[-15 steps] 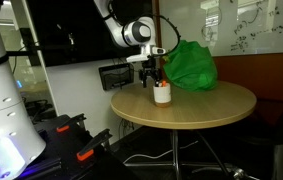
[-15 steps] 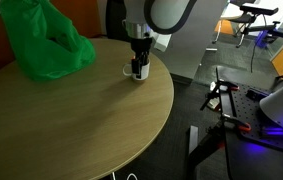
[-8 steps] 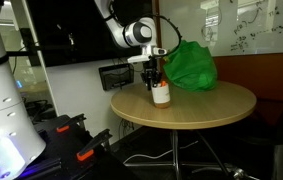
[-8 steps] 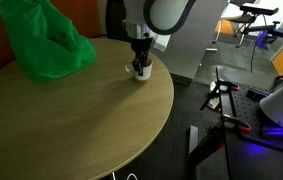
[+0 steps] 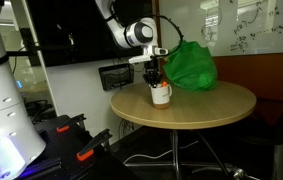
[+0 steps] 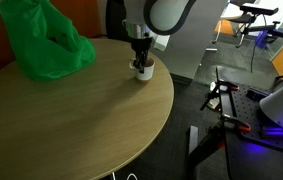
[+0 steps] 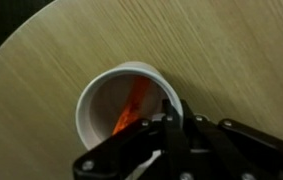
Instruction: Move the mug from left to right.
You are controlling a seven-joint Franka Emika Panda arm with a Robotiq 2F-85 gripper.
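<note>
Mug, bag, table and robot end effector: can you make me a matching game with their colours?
Things:
1. mug
2. bag
3. table
4. end effector

Colours:
A. green
B. light wood
C. white
D. black

Pairs: 1-C, 2-A, 3-B, 4-D.
</note>
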